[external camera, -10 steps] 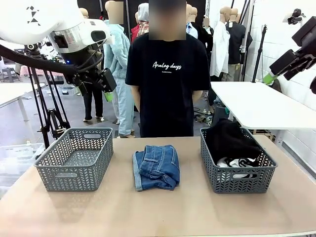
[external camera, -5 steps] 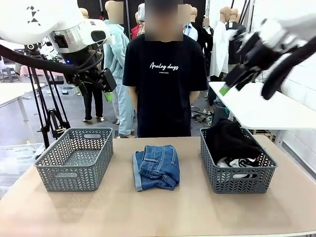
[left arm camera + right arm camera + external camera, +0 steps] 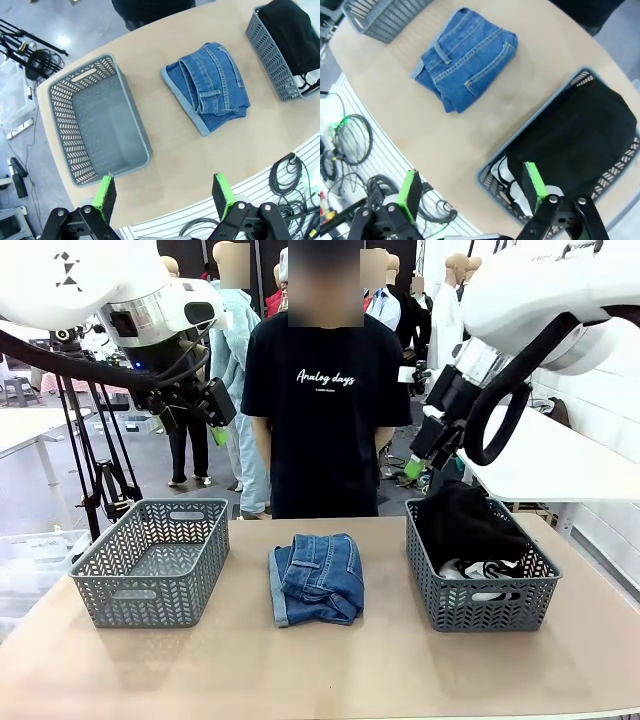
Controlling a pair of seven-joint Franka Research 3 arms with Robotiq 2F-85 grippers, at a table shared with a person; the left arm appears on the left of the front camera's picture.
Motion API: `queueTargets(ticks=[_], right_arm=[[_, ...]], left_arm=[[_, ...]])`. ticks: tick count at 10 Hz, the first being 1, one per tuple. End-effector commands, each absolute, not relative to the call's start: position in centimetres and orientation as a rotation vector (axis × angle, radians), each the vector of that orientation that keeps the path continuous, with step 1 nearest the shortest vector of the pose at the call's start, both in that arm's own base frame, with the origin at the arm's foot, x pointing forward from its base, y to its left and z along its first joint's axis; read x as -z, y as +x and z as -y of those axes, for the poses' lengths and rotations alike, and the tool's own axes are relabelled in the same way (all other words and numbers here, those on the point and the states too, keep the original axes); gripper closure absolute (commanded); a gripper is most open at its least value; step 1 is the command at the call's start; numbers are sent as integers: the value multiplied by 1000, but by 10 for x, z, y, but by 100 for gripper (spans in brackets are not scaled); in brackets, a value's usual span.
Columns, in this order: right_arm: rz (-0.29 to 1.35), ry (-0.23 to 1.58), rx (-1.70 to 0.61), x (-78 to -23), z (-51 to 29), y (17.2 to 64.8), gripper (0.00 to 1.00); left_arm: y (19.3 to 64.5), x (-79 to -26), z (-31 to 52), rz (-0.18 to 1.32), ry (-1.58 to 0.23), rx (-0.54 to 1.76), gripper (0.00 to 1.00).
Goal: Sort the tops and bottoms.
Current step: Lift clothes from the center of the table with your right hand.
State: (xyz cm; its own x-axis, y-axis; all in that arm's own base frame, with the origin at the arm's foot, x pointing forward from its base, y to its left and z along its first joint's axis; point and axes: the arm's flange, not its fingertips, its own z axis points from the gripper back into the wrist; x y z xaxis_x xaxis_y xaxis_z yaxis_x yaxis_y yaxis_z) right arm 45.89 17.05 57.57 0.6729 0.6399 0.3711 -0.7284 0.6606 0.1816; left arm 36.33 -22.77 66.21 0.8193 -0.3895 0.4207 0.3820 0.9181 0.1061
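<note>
Jeans (image 3: 316, 578) folded, flat on table (image 3: 330, 670) centre, between two grey baskets. Tops (image 3: 470, 530), black pile plus white piece with black edging, fill the 3 o'clock basket (image 3: 480, 602); 9 o'clock basket (image 3: 152, 560) holds nothing. Left gripper (image 3: 217, 418) hangs high at 10 o'clock, jaws spread, holding nothing. Right gripper (image 3: 420, 462) above the tops basket's far rim, jaws spread, holding nothing. Person (image 3: 325, 410) stands at 12 o'clock.
</note>
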Motion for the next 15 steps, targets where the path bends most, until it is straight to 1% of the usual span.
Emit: queueTargets(ticks=[1,2,3,4,6,9,12,13,15], right_arm=[[349,329,-770,-580,-179,455,0],[287,330,-786,-576,-170,459,0],[300,350,-719,-556,-168,453,0],[343,348,-660,-536,-183,458,0],[382,226,-592,-507,-225,476,0],[357,121,-586,-466,-289,503,0],[417,-2,-596,-427,-339,519,0],[398,-41,-624,-416,-355,521,0],[341,-62,-652,-388,-374,526,0]], left_arm=[[363,-663,225,452,14,424,0],[363,-663,225,452,14,424,0],[363,-663,225,452,14,424,0],[363,-663,225,452,14,424,0],[363,-663,225,452,14,424,0],[363,-663,225,452,14,424,0],[363,-663,225,452,14,424,0],[363,-663,225,452,14,424,0],[363,-663,225,452,14,424,0]])
